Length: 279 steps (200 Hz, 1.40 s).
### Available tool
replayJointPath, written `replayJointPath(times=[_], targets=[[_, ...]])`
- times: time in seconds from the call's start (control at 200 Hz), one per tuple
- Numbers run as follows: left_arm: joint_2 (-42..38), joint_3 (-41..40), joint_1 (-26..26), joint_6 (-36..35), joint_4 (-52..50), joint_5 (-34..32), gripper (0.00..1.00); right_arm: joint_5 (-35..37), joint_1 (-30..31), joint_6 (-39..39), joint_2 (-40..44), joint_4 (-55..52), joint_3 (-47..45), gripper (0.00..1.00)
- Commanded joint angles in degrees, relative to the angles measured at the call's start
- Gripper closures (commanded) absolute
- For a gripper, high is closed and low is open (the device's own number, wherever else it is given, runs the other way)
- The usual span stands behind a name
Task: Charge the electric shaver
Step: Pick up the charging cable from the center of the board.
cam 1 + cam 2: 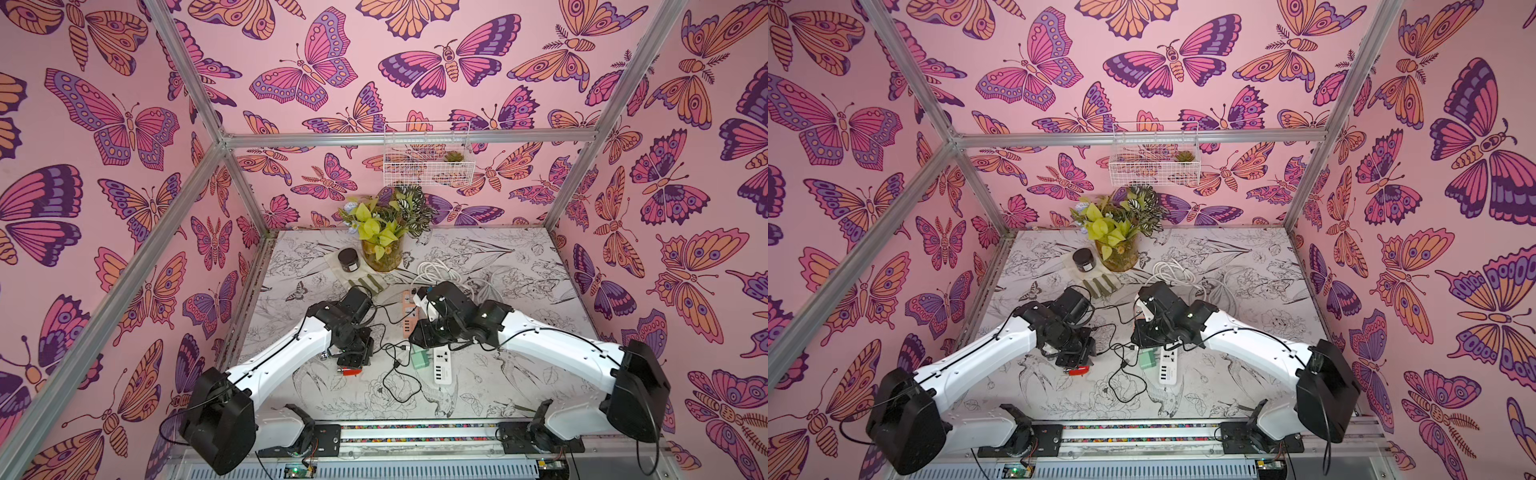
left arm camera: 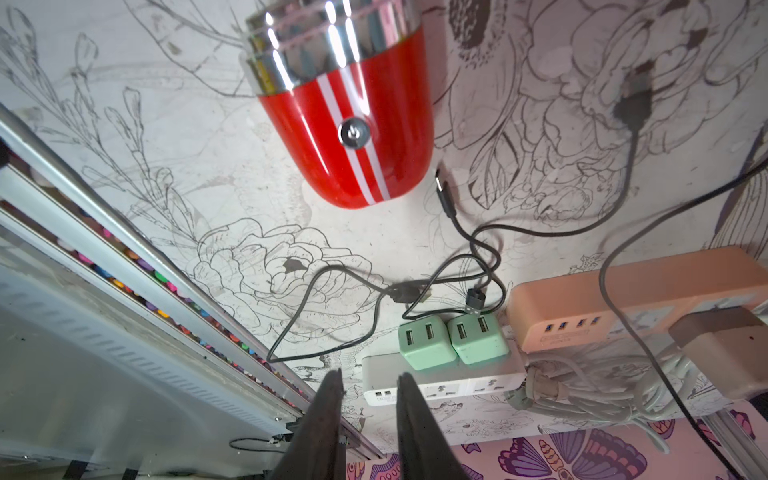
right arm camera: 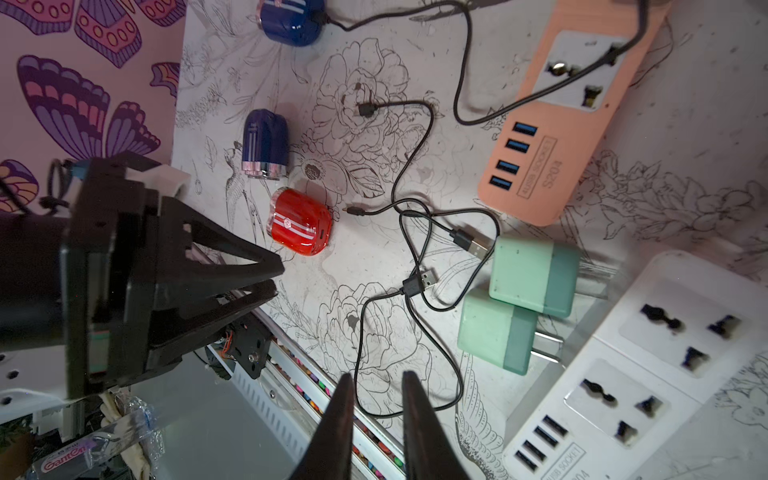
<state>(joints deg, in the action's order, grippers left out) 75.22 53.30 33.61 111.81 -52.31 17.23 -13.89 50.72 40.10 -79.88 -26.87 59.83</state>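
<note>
Tabletop [image 2: 145, 166] holds red shaver [image 2: 345, 137], apparently beyond left jaws.

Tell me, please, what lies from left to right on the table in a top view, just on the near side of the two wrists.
red shaver → green charger → white power strip

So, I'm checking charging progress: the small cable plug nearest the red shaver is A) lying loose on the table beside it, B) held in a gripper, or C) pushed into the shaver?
A: the plug lies on the table, a clear gap from the red shaver.
</note>
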Motion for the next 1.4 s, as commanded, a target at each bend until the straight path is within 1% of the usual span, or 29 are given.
replayJointPath(times=[0.0, 0.085, 0.19, 0.345, 0.466, 0.596, 0.731, 0.886, 1.232, 1.292, 1.392], targets=[[3.1, 1.5, 1.3, 3.7, 0.6, 3.2, 0.74, 4.5, -0.6, 2.5, 3.5, 1.0, -4.0, 0.77], [5.0, 1.3, 2.2, 6.6, 3.5, 4.9, 0.74, 5.0, -1.1, 3.1, 5.3, 0.4, -5.4, 0.77], [7.0, 2.1, 2.6, 9.4, 5.4, 4.2, 0.75, 5.1, -1.2, 2.6, 6.8, -0.1, -6.4, 0.77], [11.0, 3.8, 2.8, 11.8, 7.5, 3.6, 0.75, 4.5, -1.2, 2.1, 7.8, -1.0, -7.7, 0.77], [13.5, 3.0, 2.9, 14.5, 13.0, 2.9, 0.67, 4.6, -1.4, 1.4, 9.1, -1.6, -8.2, 0.77], [16.1, 3.3, 2.6, 15.3, 15.2, 1.4, 0.60, 4.7, -1.9, 1.0, 9.8, -2.3, -8.3, 0.77], [19.6, 2.8, 2.4, 15.1, 18.4, 2.5, 0.59, 4.4, -2.5, 0.9, 10.0, -2.3, -8.3, 0.77], [21.8, 2.4, 1.8, 15.3, 20.5, 2.1, 0.60, 4.0, -2.9, 1.3, 9.8, -2.2, -8.3, 0.78], [23.7, 1.8, 0.9, 14.4, 22.7, 1.9, 0.64, 2.8, -3.2, 1.6, 8.7, -1.8, -8.4, 0.78], [24.0, 1.8, 0.9, 14.2, 22.8, 2.2, 0.66, 2.6, -3.3, 1.5, 8.4, -1.7, -8.4, 0.78], [23.9, 1.6, 0.9, 14.0, 22.8, 2.1, 0.74, 2.5, -3.4, 1.4, 8.0, -1.6, -8.3, 0.78]])
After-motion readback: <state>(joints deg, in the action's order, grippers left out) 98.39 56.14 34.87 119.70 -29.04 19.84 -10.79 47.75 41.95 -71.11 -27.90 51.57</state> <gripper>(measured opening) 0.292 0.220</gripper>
